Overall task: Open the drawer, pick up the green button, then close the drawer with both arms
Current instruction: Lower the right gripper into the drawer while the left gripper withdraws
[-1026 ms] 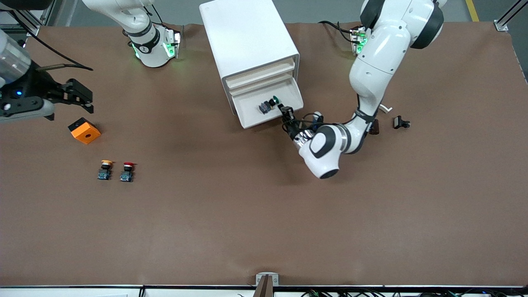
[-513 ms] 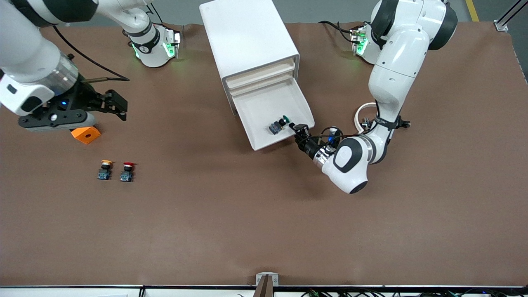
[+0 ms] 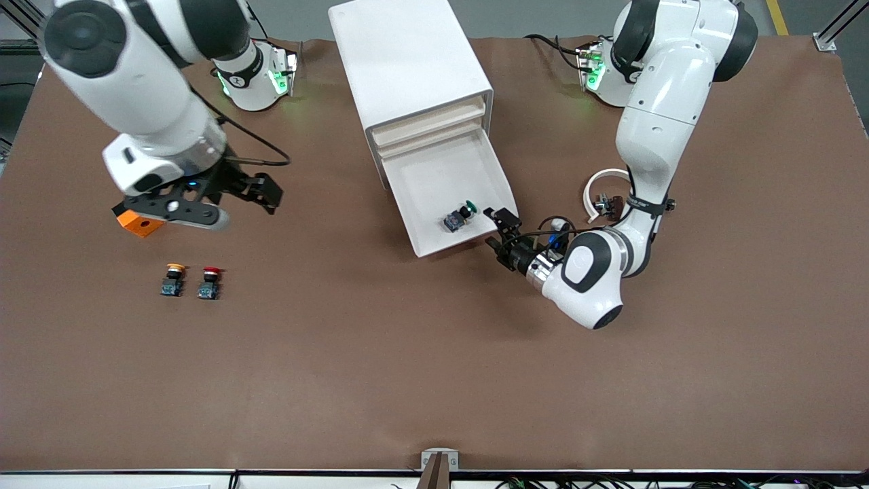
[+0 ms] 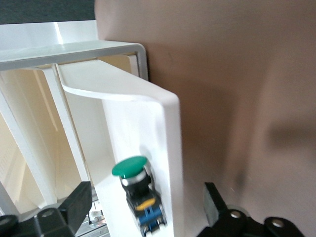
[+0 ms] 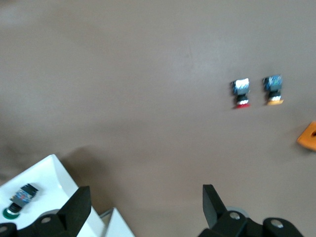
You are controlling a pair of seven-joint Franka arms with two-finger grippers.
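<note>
While the drawer (image 3: 451, 197) stands pulled well out of the white cabinet (image 3: 407, 68), its front edge reaching toward the front camera, the button (image 3: 459, 216) lies on its side inside it, close to that front edge and toward the left arm's end of the tray. In the left wrist view the button (image 4: 138, 190) shows its green cap, black neck and blue base, resting on the drawer's floor.

The left gripper (image 3: 500, 233) sits low at the drawer's front corner, on the left arm's side. Its fingers (image 4: 74, 207) are spread, with the drawer's corner wall between them; whether either finger touches the wall is hard to say from these angles.

The right gripper (image 3: 252, 192) hangs over bare bench (image 3: 434, 367) between the cabinet and an orange block (image 3: 136, 223), its fingers (image 5: 212, 202) spread and holding nothing. The block is partly hidden under the right arm's wrist.

Nearer the front camera than the orange block, a yellow-capped button (image 3: 174, 279) and a red-capped button (image 3: 210, 282) stand side by side on the bench, just apart. A white ring-shaped piece (image 3: 596, 187) lies on the bench beside the left arm's forearm.
</note>
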